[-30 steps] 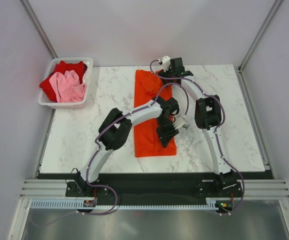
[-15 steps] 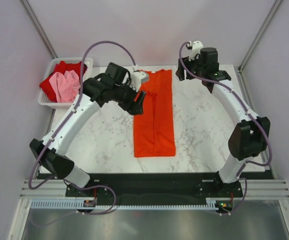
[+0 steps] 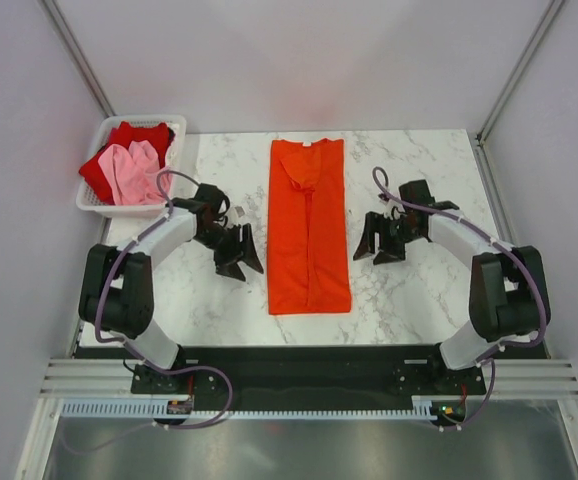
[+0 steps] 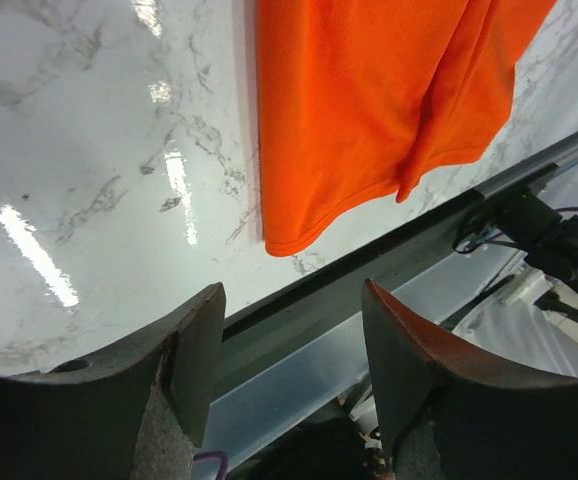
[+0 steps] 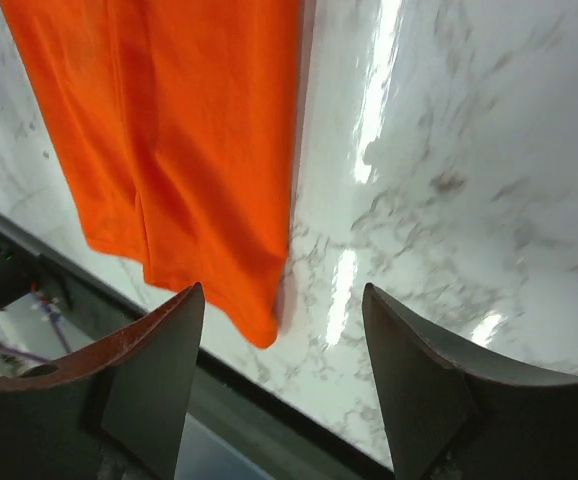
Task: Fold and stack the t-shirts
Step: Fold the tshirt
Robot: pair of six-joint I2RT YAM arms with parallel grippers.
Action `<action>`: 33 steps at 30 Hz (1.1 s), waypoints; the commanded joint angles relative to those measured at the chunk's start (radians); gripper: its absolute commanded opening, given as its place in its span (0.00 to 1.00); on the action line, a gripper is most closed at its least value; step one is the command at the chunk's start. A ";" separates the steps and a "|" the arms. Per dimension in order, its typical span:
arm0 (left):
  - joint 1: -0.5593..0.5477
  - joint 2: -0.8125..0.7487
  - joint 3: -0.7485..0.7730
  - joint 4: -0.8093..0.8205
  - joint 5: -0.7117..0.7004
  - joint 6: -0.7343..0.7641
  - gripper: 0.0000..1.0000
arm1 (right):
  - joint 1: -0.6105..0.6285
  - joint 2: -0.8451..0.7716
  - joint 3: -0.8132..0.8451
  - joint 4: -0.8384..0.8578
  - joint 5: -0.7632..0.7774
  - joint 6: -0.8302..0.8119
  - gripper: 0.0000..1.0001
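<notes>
A bright orange-red t-shirt [image 3: 308, 225] lies flat in the middle of the marble table, folded lengthwise into a long strip; its near corner shows in the left wrist view [image 4: 369, 110] and the right wrist view [image 5: 179, 150]. A deeper red t-shirt [image 3: 129, 138] and a pale pink t-shirt [image 3: 134, 172] lie crumpled in the white basket [image 3: 174, 170] at the back left. My left gripper [image 3: 241, 255] is open and empty, just left of the strip. My right gripper [image 3: 374, 243] is open and empty, just right of it.
The marble table [image 3: 439, 290] ends at a dark front rail [image 3: 309, 352] near the shirt's lower hem. Grey walls and metal posts enclose the table on three sides. The basket stands at the back left corner.
Both arms have pulled back from the far end of the shirt and now hover beside its middle, left and right. The shirt now lies as a smooth narrow strip.
</notes>
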 commanded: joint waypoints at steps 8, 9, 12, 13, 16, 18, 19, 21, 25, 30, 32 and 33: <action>-0.045 -0.022 -0.202 0.191 0.085 -0.146 0.54 | 0.004 -0.081 -0.241 -0.125 -0.214 0.080 0.69; -0.051 -0.022 -0.216 0.205 0.082 -0.155 0.52 | 0.015 -0.081 -0.261 -0.125 -0.214 0.077 0.69; -0.060 -0.031 -0.273 0.274 0.079 -0.186 0.49 | 0.048 -0.077 -0.275 -0.095 -0.200 0.063 0.69; -0.062 -0.033 -0.282 0.292 0.082 -0.194 0.48 | 0.059 -0.072 -0.272 -0.081 -0.200 0.066 0.68; -0.068 -0.039 -0.300 0.322 0.087 -0.209 0.48 | 0.090 -0.042 -0.258 -0.023 -0.183 0.083 0.68; -0.069 -0.039 -0.291 0.322 0.087 -0.199 0.48 | 0.110 -0.017 -0.245 0.022 -0.177 0.105 0.68; -0.071 -0.036 -0.290 0.322 0.082 -0.195 0.48 | 0.118 -0.008 -0.239 0.037 -0.169 0.108 0.68; -0.077 -0.025 -0.285 0.325 0.075 -0.195 0.48 | 0.142 0.023 -0.209 0.065 -0.160 0.117 0.67; -0.091 0.008 -0.274 0.345 0.085 -0.188 0.48 | 0.168 0.080 -0.168 0.073 -0.154 0.119 0.67; -0.114 0.030 -0.254 0.358 0.093 -0.179 0.45 | 0.170 0.121 -0.153 0.062 -0.146 0.135 0.65; -0.126 0.039 -0.247 0.358 0.096 -0.179 0.45 | 0.168 0.121 -0.162 0.060 -0.152 0.154 0.65; -0.131 0.042 -0.238 0.358 0.098 -0.179 0.45 | 0.168 0.117 -0.175 0.057 -0.152 0.158 0.65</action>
